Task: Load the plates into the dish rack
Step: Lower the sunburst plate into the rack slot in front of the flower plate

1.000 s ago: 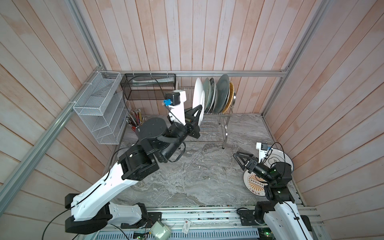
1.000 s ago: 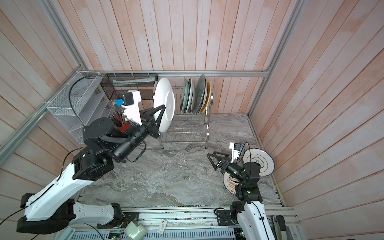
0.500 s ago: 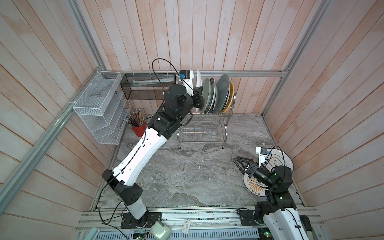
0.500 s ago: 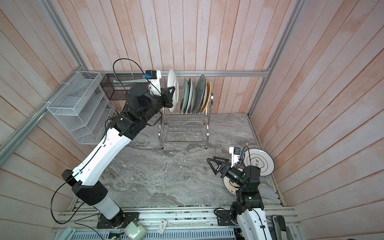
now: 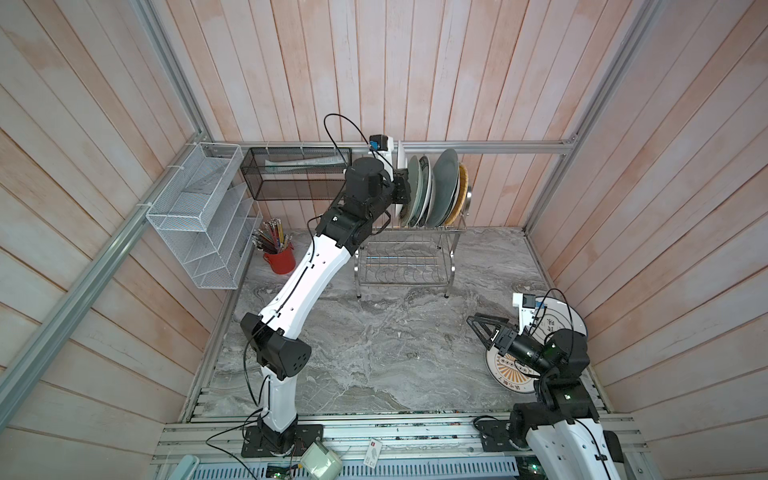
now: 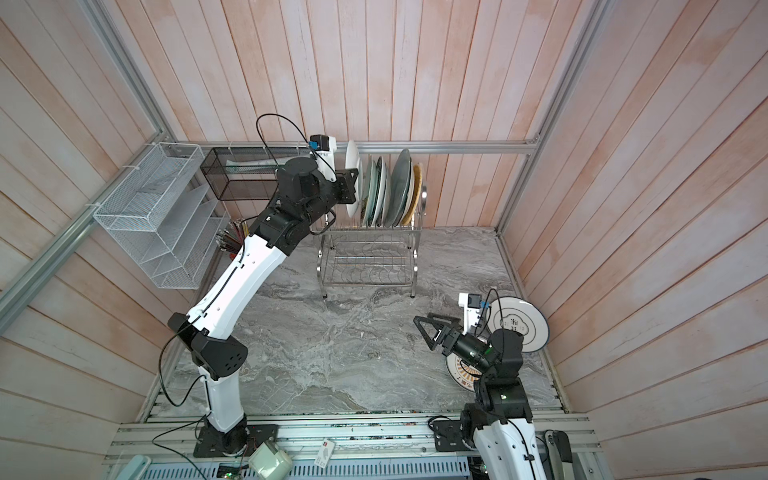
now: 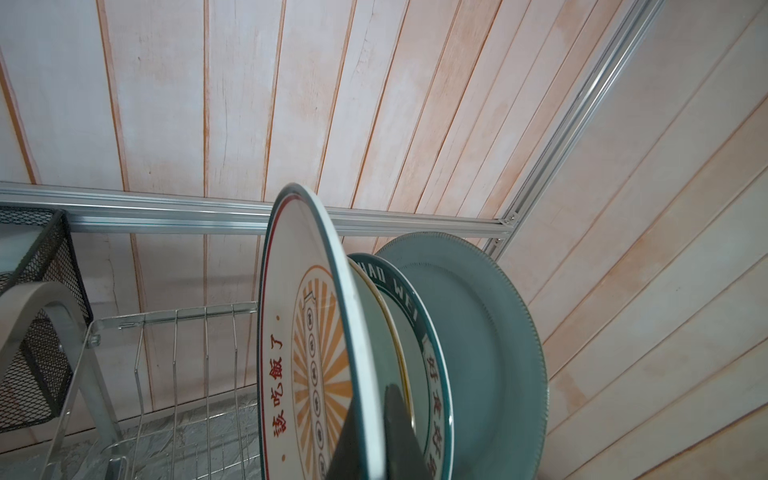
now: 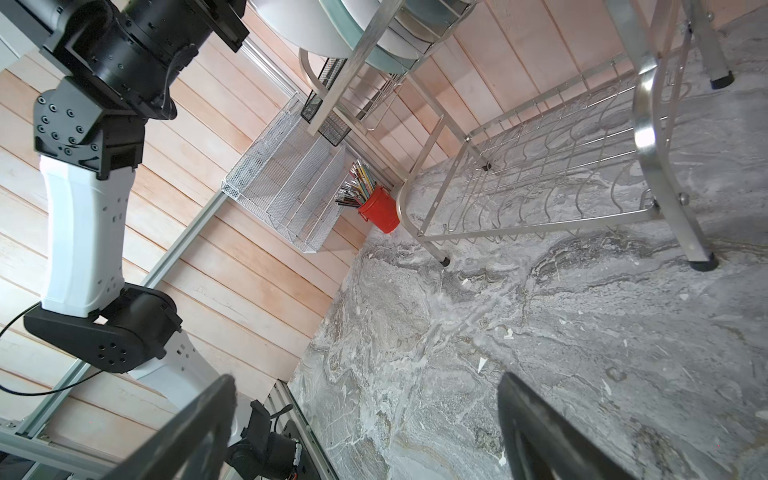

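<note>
Your left gripper (image 7: 370,451) is pinched shut on the rim of the round white plate with the orange sunburst (image 7: 316,374). The plate stands upright at the top of the shiny steel wire dish rack (image 5: 403,266), just beside the row of standing plates (image 5: 434,191). Your right gripper (image 5: 478,331) is wide open and holds nothing, near two flat plates (image 5: 505,372) on the grey marble table (image 5: 374,345).

Glossy white shells cover the long links of the left arm (image 5: 307,270) and the right arm (image 5: 569,444), joined by matte black joint housings (image 5: 286,357) dotted with small rings of screws. Thin black cables (image 5: 336,124) loop to a white camera block (image 5: 380,143) with a blue plug on each wrist. The right gripper (image 5: 478,332) has black triangular open-frame fingers, and each arm stands on a flat black base plate (image 5: 282,442)
</note>
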Robot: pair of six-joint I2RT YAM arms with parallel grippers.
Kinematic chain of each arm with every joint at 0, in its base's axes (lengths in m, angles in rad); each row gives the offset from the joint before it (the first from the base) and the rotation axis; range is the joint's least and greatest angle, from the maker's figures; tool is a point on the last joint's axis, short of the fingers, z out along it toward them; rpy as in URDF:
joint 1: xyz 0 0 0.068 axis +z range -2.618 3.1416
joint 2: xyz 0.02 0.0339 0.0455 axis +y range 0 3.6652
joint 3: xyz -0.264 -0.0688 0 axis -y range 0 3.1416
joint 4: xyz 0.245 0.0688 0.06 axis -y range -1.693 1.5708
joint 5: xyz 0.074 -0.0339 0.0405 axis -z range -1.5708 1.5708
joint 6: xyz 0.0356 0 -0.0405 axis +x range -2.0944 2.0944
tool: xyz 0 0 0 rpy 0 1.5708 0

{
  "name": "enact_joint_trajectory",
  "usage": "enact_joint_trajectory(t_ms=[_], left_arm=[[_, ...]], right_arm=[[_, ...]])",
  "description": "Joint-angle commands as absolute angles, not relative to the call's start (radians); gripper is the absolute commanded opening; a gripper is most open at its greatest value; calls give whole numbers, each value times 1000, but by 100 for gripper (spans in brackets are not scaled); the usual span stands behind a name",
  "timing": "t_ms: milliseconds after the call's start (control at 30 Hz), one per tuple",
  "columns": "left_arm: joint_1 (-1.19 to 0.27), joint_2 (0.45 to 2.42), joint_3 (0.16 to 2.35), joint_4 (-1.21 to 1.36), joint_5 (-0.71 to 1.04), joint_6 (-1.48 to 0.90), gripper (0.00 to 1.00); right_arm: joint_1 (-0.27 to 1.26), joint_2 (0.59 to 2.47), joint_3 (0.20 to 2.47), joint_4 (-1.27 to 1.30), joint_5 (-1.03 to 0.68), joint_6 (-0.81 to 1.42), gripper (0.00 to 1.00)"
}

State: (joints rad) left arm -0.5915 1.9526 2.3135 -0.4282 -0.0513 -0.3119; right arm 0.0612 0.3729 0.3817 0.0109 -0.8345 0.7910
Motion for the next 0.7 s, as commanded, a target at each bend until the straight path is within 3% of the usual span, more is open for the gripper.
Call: enact_joint_trajectory(t_ms=[0,667], left_arm=[[-579,1965,2343,-397,-35,-323,0],[-568,2008,2352,-355,-29,-338,0]], right_arm=[[66,374,415,-24,-824,760,98],[68,354,391,4,-826,796,98]])
